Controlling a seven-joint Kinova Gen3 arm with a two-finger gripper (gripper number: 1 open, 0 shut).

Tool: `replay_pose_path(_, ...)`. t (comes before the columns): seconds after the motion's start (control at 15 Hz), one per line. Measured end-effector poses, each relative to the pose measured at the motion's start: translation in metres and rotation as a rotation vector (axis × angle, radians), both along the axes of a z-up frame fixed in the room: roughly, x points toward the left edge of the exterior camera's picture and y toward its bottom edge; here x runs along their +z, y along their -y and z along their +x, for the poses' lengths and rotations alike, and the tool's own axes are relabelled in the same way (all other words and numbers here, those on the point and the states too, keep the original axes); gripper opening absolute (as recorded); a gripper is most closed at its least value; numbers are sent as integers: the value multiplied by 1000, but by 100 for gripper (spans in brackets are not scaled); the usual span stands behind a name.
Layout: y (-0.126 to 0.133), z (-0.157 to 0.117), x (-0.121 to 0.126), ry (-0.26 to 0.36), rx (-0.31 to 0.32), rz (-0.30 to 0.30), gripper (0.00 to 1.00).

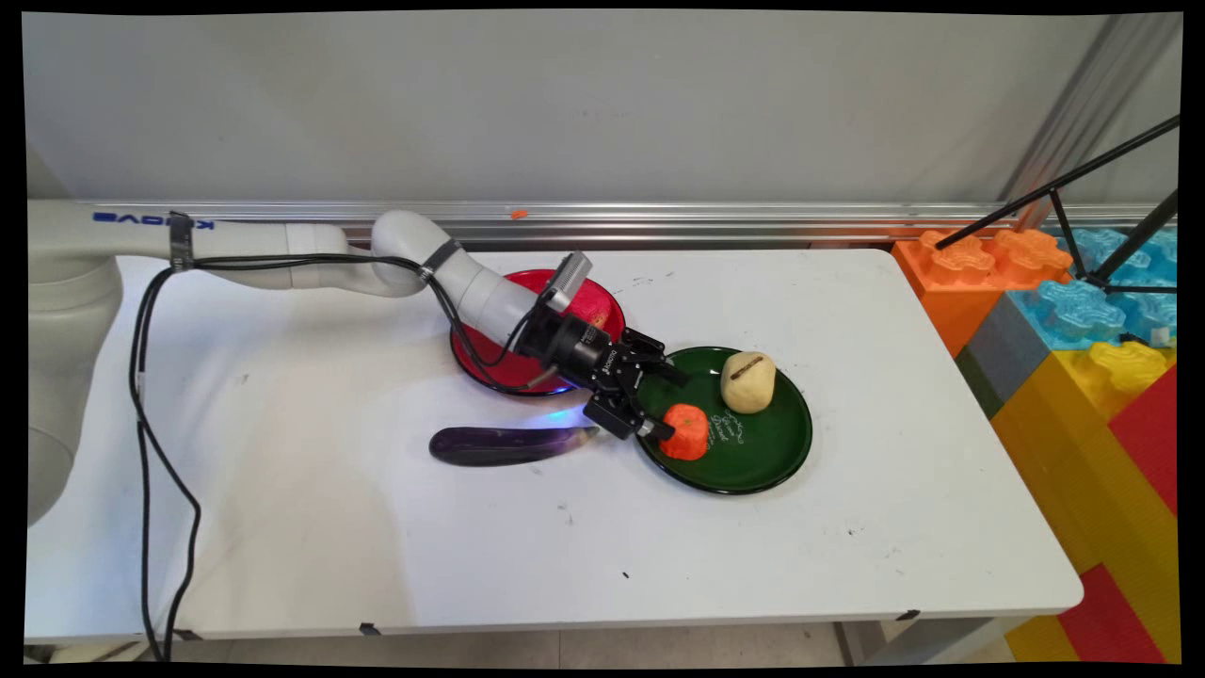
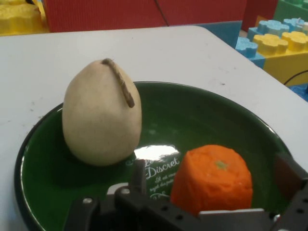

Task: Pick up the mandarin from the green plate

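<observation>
Claw (image 1: 665, 399) low over the near-left part of the green plate (image 1: 781, 452), fingers spread wide to either side of the orange fruit (image 1: 686, 430). In the hand view, one finger (image 2: 140, 174) left of the orange fruit (image 2: 212, 177), the other at the right edge; contact with the fruit hard to judge, possibly just apart on both sides. Fruit resting on the plate, not lifted.

Also on the green plate (image 2: 202, 108): a pale pear (image 1: 747, 380) with a brown stem, upright, on the far side, near the orange fruit but not touching. In the hand view, pear (image 2: 102, 118) left of and beyond the fruit, white lettering on the plate's floor between them.

Red plate (image 1: 602, 301) behind the wrist, largely covered by the arm, just left of the green plate. Dark purple aubergine (image 1: 508, 444) lying flat on the white worktop (image 1: 329, 527), left of the green plate, tip close to the claw's lower finger. Black cables draped along the arm and down at left. Big coloured building blocks (image 1: 1083, 358) stacked off the worktop's right end, with black tripod legs above them.
</observation>
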State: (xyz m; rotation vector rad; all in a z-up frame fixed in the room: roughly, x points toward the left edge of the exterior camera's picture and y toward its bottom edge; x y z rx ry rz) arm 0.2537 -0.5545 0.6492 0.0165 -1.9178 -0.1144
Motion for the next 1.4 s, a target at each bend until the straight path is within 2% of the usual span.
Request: replay_pose_path(1.4, 3, -16, -21, -24, -11, 27, 100)
